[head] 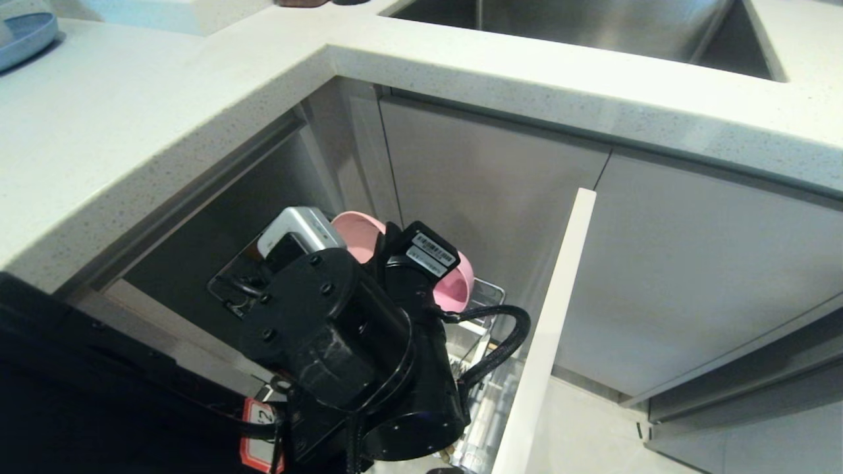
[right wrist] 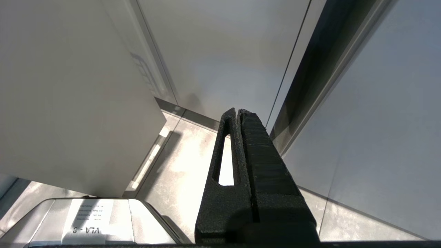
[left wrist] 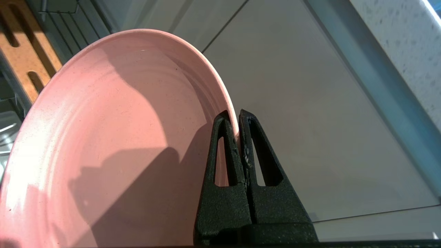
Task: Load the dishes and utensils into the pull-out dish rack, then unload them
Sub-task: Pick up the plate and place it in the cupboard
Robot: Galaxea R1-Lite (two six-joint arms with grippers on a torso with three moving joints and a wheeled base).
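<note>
the robot's left arm (head: 342,342) fills the near foreground of the head view, bent low and reaching forward and down under the pale countertop (head: 164,131). the left gripper (left wrist: 238,117) is clenched on the rim of the pink plate (left wrist: 103,144), one finger on each face of the rim, the plate held on edge and tilted. in the head view the plate (head: 359,234) shows just beyond the wrist, above the chrome wire dish rack (head: 490,293) pulled out beside the white drawer front (head: 546,329). a slotted wooden board (left wrist: 24,58) lies past the plate. the right gripper (right wrist: 237,112), fingers pressed together and empty, points at grey cabinet fronts (right wrist: 220,51) and floor.
</note>
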